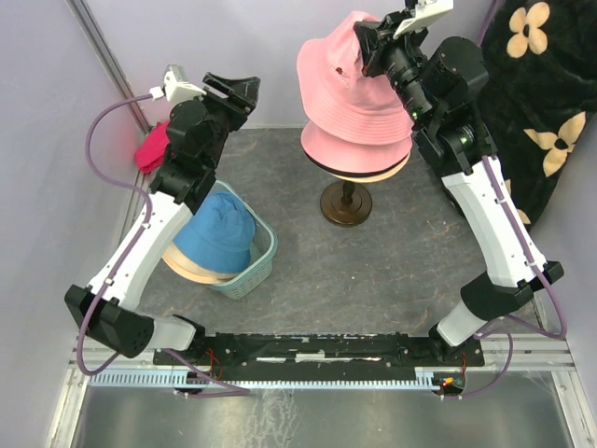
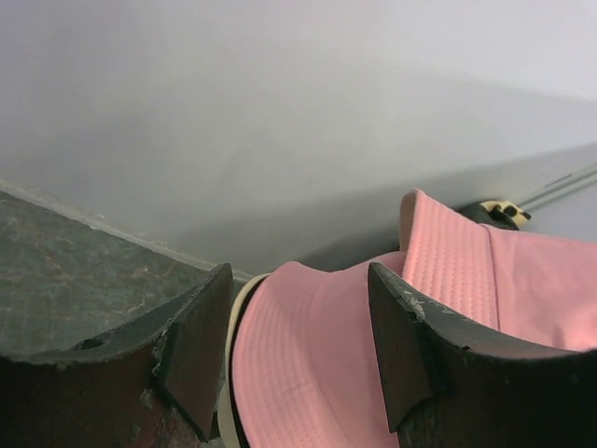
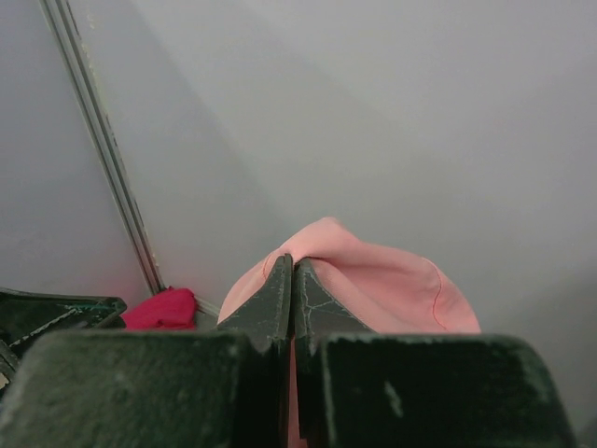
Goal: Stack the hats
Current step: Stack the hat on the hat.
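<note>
- Top view: the right gripper is clamped on a fold of the pink hat, which rides high over the stand. The left gripper hangs well to the left, fingers apart and empty. The blue hat lies in the basket.
- Left wrist: our fingers stand wide with nothing between them, and the pink hat lies beyond. We judge that a careless reach could knock the stand over.
- Right wrist: our fingers are pressed together on a thin pinch of pink fabric. So small a bite may slip, or a pull may drag the hat askew.
</note>
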Motion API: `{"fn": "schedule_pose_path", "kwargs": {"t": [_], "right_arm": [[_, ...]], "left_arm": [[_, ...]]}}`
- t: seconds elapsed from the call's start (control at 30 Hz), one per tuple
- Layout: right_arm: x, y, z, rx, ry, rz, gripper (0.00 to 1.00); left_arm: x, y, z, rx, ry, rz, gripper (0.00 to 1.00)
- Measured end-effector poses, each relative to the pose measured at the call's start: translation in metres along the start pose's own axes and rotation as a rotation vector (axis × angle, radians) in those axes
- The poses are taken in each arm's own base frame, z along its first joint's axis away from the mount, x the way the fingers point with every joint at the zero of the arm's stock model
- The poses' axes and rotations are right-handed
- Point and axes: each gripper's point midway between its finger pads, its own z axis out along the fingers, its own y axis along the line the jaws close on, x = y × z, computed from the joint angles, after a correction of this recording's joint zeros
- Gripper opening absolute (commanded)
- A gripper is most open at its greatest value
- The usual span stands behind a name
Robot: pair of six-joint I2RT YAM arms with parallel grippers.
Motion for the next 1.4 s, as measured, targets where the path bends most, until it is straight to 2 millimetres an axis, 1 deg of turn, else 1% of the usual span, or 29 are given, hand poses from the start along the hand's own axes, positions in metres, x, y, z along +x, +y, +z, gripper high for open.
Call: {"fn": "schedule_pose_path", "kwargs": {"t": [0.13,0.23,0.4,0.5,0.67,0.7,0.93,0.97,1.13,1.2,1.4], "right_arm": [[0.010,0.000,0.003,-0.008,0.027,0.007,0.02],[0.022,-0.001,0.009,-0.011,0.058,0.010,0.02],[0.040,-0.001,0.019,-0.013,0.108,0.016,0.02],[0.043,0.000,0.021,-0.016,0.122,0.027,0.02],[0.048,0.000,0.019,-0.013,0.148,0.051,0.02],[0.049,0.000,0.018,-0.013,0.151,0.052,0.02],[0.056,0.000,0.014,-0.001,0.189,0.089,0.07],[0.056,-0.001,0.013,0.006,0.195,0.092,0.08],[0.052,-0.005,0.011,0.033,0.203,0.112,0.21],[0.051,-0.008,0.011,0.048,0.206,0.118,0.28],[0.056,-0.012,0.010,0.071,0.223,0.141,0.40]], "left_arm": [[0.009,-0.013,0.008,0.068,0.030,-0.004,0.68],[0.020,-0.020,0.015,0.113,0.057,-0.007,0.69],[0.029,-0.034,0.021,0.202,0.084,-0.015,0.70],[0.036,-0.038,0.026,0.236,0.103,-0.016,0.71],[0.050,-0.041,0.032,0.282,0.146,-0.014,0.72],[0.051,-0.041,0.032,0.283,0.147,-0.014,0.72],[0.067,-0.047,0.036,0.350,0.197,-0.024,0.73],[0.069,-0.048,0.036,0.362,0.206,-0.028,0.73],[0.074,-0.051,0.035,0.395,0.226,-0.048,0.73],[0.077,-0.051,0.034,0.407,0.235,-0.051,0.73],[0.086,-0.045,0.034,0.412,0.248,-0.060,0.75]]}}
